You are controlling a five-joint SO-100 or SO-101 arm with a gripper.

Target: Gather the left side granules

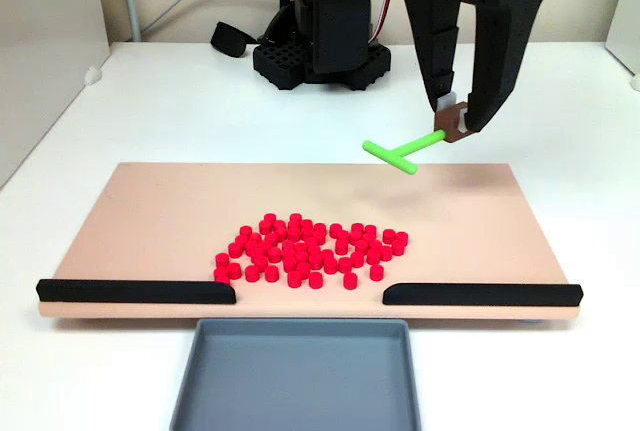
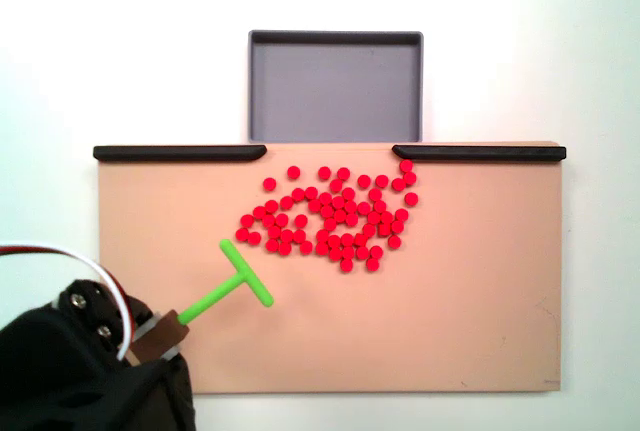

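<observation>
In a fixed view from the front, the gripper (image 1: 458, 119) hangs above the far right part of the board, its two black fingers pressed in on a small brown block fixed to the end of the green T-shaped stick (image 1: 404, 151). The stick juts out to the left and slightly down from the fingertips, its crossbar at the free end, and it appears lifted clear of the board's surface, with a faint shadow beneath it. In a fixed view from above, the gripper (image 2: 158, 339) sits at the lower left, again clamped on the brown block, with the stick (image 2: 230, 286) pointing up and to the right toward the middle of the board.

The granules (image 1: 310, 249) lie in one loose red cluster near the middle of the board, toward its front edge in the frontal view. They are apart from the stick: the crossbar stops short of the nearest pellets, and no pellet touches it. From above, the cluster (image 2: 335, 216) lies up and to the right of the crossbar, with a bare strip of board between them.

The tan board (image 1: 150, 211) rests on a white table (image 1: 170, 101). Two black rails (image 1: 135, 291) line its front edge, with a gap between them. The grey tray (image 1: 300, 376) sits just beyond that gap, off the board.
</observation>
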